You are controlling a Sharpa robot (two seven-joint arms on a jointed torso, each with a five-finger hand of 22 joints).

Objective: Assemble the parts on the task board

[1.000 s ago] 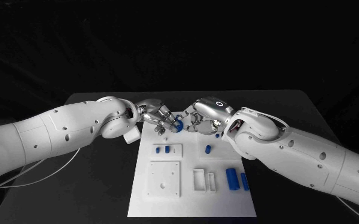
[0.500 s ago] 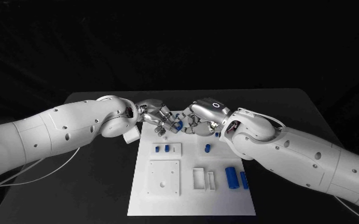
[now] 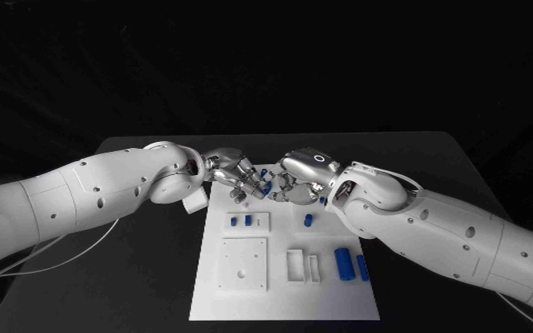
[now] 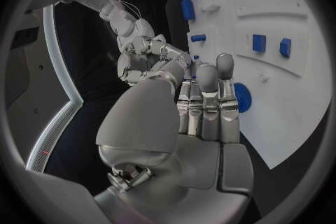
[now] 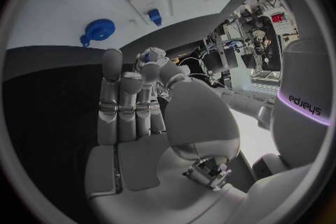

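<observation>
Meeting over the far end of the task board (image 3: 283, 302), the left hand (image 3: 236, 173) and right hand (image 3: 291, 180) are hovering fingertip to fingertip. A round blue part (image 4: 243, 97) is lying flat on the board just beside the left hand's fingertips (image 4: 224, 61). Both hands are keeping their fingers straight and pressed together; whether either is pinching anything, I cannot tell. Two long blue parts (image 3: 343, 264) are lying near the board's close end, pointing along its length.

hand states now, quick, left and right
Left hand: open, fingers straight, nothing in it.
Right hand: cannot be told; a speck of blue shows at its fingertips, unclear whether it is a held part.
</observation>
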